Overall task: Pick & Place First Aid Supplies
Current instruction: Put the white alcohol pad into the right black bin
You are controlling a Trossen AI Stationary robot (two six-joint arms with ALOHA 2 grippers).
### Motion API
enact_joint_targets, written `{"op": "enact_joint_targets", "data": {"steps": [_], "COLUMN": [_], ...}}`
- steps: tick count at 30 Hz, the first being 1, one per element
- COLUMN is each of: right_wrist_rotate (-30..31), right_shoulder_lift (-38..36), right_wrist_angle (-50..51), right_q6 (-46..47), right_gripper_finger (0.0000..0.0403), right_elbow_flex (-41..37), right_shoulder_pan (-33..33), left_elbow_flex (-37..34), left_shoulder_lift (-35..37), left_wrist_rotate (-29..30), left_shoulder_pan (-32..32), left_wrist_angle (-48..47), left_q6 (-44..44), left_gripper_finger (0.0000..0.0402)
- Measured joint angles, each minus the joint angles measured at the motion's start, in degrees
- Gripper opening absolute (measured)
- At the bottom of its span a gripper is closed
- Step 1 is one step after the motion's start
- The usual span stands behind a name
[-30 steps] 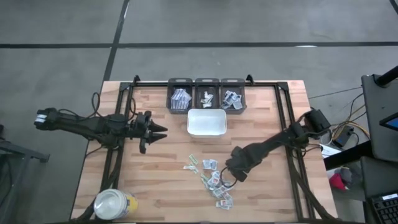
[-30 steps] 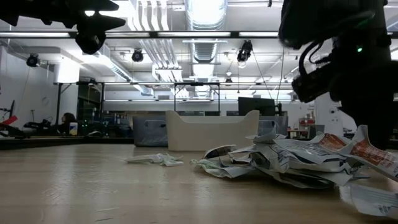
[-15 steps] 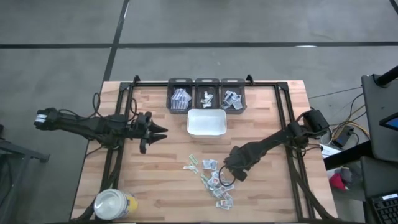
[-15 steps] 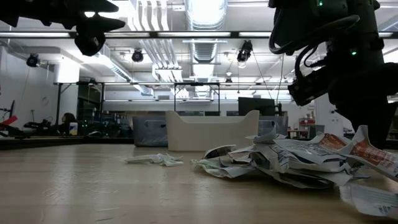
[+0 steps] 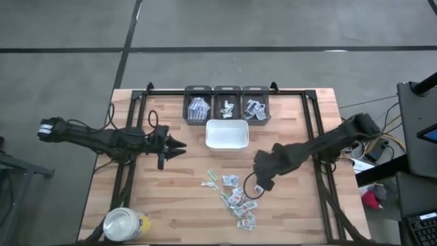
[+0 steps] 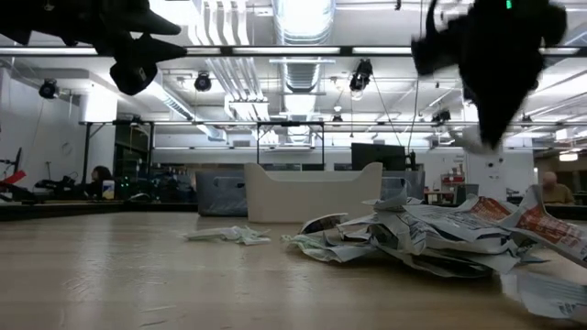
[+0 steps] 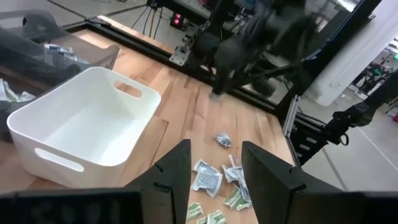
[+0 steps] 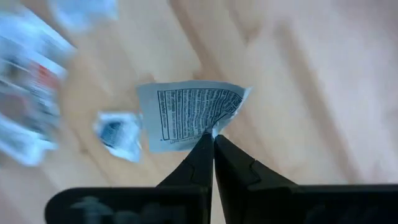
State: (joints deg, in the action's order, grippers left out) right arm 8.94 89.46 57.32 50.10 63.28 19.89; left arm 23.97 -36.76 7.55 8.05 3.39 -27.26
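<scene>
Your right hand now pinched on white printed packet, lifted clear of pile; right arm swung up and back. Left hand nudged slightly rightward.

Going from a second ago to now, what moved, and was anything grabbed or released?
The right end effector shut on a packet from the loose pile and has lifted off the table, pulling back from the pile toward the white tray. The left end effector, open, stayed hovering left of the tray; pile, tray, three bins and jar are unmoved.
</scene>
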Motion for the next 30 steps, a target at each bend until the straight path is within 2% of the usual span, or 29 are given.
{"op": "enact_joint_targets", "data": {"steps": [2,7,14,16,24,30], "right_wrist_rotate": [2.22,4.8,3.84,1.56,-6.98,-7.41], "right_shoulder_lift": [-3.77,-13.71,-25.17,-27.88,-35.15,-36.64], "right_wrist_angle": [-3.29,-18.77,-40.75,-45.71,-56.33,-58.0], "right_q6": [-3.51,-14.37,-28.55,-32.07,-38.63,-40.12], "right_gripper_finger": [0.0008,0.0008,0.0008,0.0008,0.0008,0.0008], "right_elbow_flex": [-0.07,-2.39,-7.14,-8.48,-11.73,-13.15], "right_shoulder_pan": [0.01,0.08,0.06,0.04,-0.07,-0.87], "left_elbow_flex": [0.0,0.0,-0.01,-0.02,-0.02,-0.02], "left_shoulder_lift": [-0.6,-2.18,-3.76,-4.24,-5.74,-6.13], "left_wrist_rotate": [0.0,0.0,0.0,-0.02,0.0,0.0], "left_shoulder_pan": [0.0,0.0,-0.05,-0.04,-0.04,-0.04], "left_wrist_angle": [-0.01,0.07,0.55,1.46,2.32,2.63], "left_q6": [-0.03,-0.74,-1.32,-1.3,-1.29,-1.29], "left_gripper_finger": [0.0136,0.0135,0.0136,0.0136,0.0136,0.0136]}}
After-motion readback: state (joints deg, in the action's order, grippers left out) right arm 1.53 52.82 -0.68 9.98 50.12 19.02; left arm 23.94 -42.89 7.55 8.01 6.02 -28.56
